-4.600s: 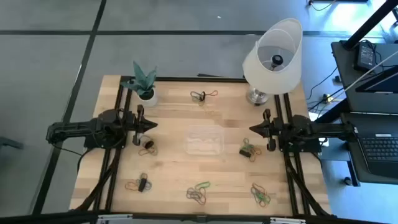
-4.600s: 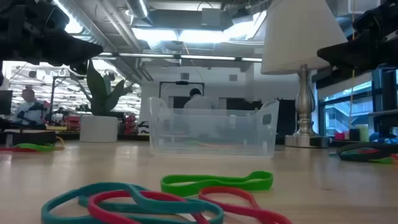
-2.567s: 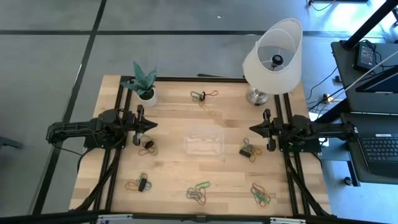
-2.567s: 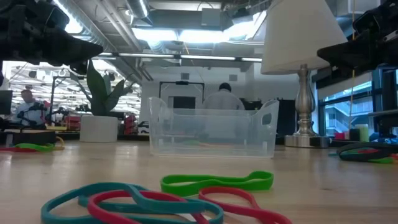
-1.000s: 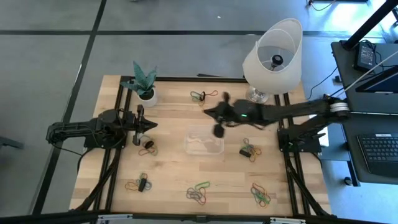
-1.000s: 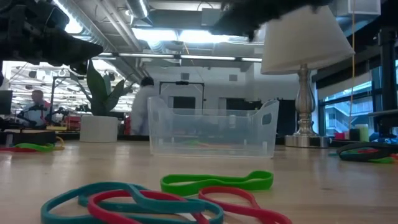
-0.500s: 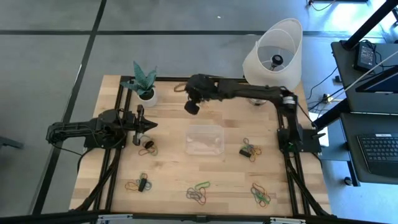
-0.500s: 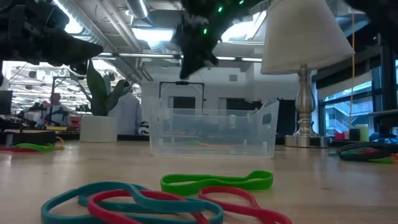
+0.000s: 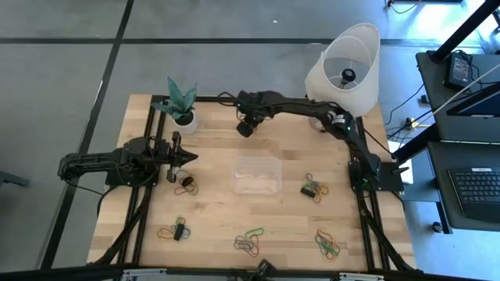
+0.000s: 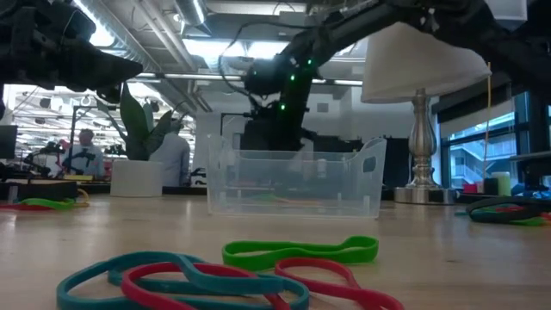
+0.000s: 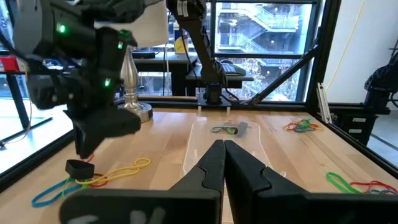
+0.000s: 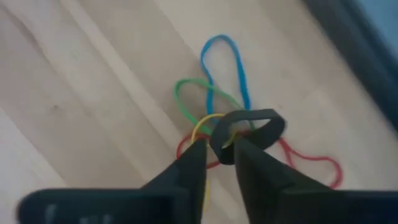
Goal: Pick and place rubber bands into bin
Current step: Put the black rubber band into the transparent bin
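My right gripper (image 12: 219, 148) points steeply down over a cluster of rubber bands (image 12: 239, 115) at the table's far edge, between the plant pot and the lamp. The cluster has blue, green, yellow, red and black loops. The fingers stand a little apart, open, just above the black loop. In the left wrist view the right gripper (image 11: 87, 146) hangs slightly above the cluster (image 11: 93, 180). The clear bin (image 9: 256, 176) sits mid-table. My left gripper (image 9: 191, 157) waits shut at the table's left side.
More rubber band clusters lie by the left gripper (image 9: 185, 185), right of the bin (image 9: 314, 189) and along the near edge (image 9: 176, 230), (image 9: 248, 242), (image 9: 328, 243). A white plant pot (image 9: 183, 117) and a lamp (image 9: 344, 70) stand at the far edge.
My right arm has swung from beside the bin toward the table's far edge and somewhat left. The gripper has tipped from nearly level to steeply down and has come lower over the far cluster of rubber bands.
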